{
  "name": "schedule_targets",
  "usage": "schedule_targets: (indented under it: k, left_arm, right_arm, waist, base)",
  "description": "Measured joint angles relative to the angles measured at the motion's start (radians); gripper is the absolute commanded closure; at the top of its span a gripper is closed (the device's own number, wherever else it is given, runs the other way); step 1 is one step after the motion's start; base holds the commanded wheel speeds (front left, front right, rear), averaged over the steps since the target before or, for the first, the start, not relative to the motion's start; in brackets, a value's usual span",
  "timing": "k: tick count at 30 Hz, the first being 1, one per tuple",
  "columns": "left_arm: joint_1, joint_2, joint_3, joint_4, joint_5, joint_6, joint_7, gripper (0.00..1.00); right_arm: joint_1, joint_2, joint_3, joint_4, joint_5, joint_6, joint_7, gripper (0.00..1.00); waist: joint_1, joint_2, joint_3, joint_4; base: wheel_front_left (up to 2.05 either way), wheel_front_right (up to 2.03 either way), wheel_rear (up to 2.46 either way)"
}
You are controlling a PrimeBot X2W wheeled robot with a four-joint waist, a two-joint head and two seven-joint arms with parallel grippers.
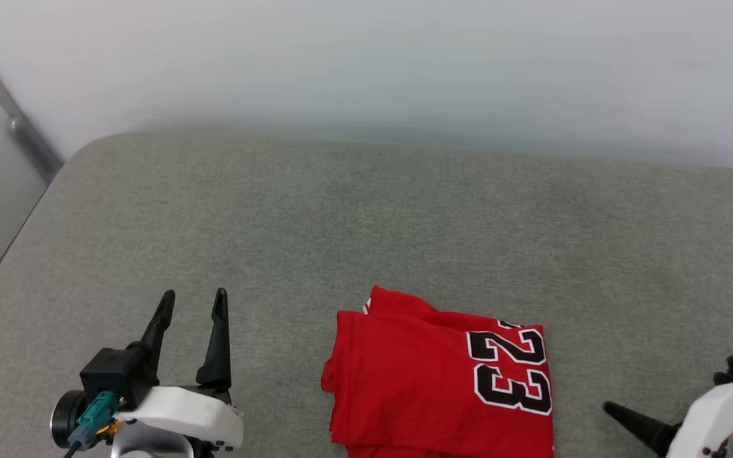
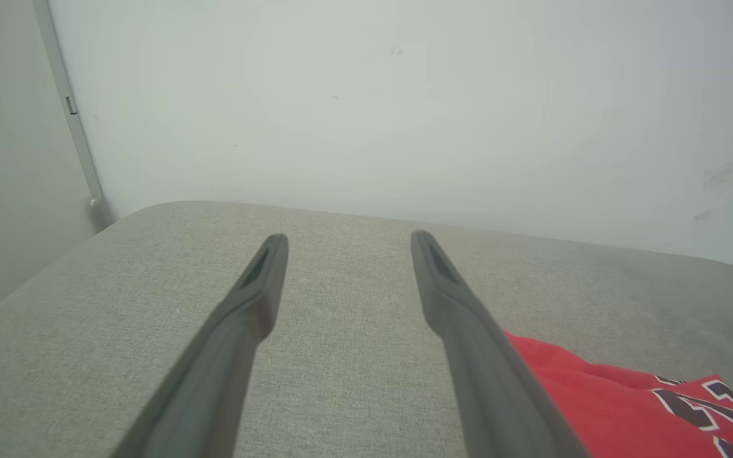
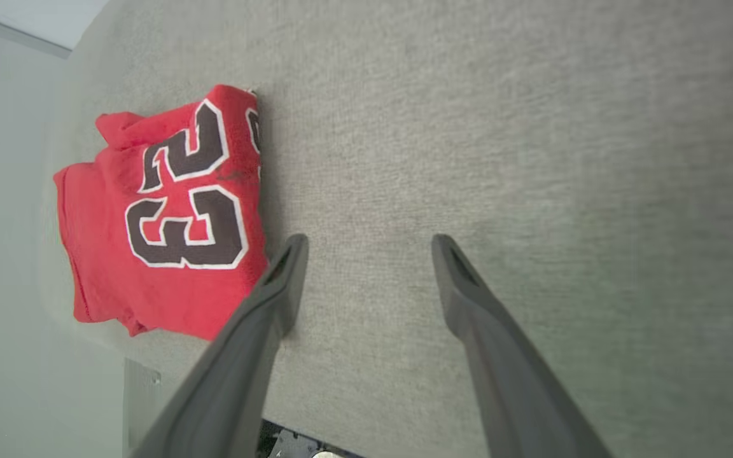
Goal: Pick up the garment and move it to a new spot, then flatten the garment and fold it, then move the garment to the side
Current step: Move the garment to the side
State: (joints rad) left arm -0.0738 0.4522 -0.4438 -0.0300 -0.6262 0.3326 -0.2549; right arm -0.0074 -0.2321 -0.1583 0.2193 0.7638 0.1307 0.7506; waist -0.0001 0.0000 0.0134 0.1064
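Between the left tool [image 1: 194,296] and right tool [image 3: 366,247], both agape, lies the garment [image 1: 417,381]; untouched.

Garment [image 1: 417,381] soft matt cloth; cushion [image 1: 366,222] coarse woven grey fabric.

Left pincer [image 2: 349,245] spread over grey cushion [image 2: 341,381], red garment [image 2: 602,401] right

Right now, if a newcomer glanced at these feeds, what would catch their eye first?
The red garment, folded into a rough rectangle with its black, white-outlined 23 print facing up, lies near the front edge of the grey padded surface. The left claw is open to its left and the right claw open to its right, both empty and clear of the cloth.
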Motion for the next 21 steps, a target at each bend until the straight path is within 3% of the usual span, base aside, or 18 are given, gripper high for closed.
schedule_targets:
  k: [6,12,14,15,21]
  left_arm:
    - [-0.030,-0.011,0.008,0.003,0.007,-0.016,-0.003,0.00]
    - [-0.043,-0.019,0.010,0.021,0.013,-0.031,-0.004,0.00]
    - [-0.049,-0.022,0.010,0.024,0.015,-0.033,-0.004,0.00]
    - [-0.050,-0.025,0.011,0.026,0.015,-0.034,-0.004,0.00]
    - [-0.034,-0.030,0.016,0.036,0.016,-0.033,-0.005,0.00]
  right_arm:
    - [-0.087,0.067,0.052,0.085,0.160,0.000,0.056,0.00]
    - [-0.156,0.087,0.104,0.207,0.228,0.000,0.057,0.00]
    - [-0.173,0.084,0.120,0.226,0.243,0.000,0.045,0.86]
    - [-0.178,0.083,0.128,0.234,0.252,0.000,0.037,1.00]
    - [-0.195,0.035,0.203,0.214,0.247,0.000,-0.033,1.00]
  waist:
    - [0.0000,0.0000,0.046,0.053]
    - [0.0001,0.0000,0.077,0.095]
    - [0.0001,0.0000,0.081,0.104]
    - [0.0001,0.0000,0.080,0.107]
    - [0.0001,0.0000,0.050,0.095]
  base:
    - [0.00,0.00,0.00]
    - [0.00,0.00,0.00]
    - [0.00,0.00,0.00]
    - [0.00,0.00,0.00]
    - [0.00,0.00,0.00]
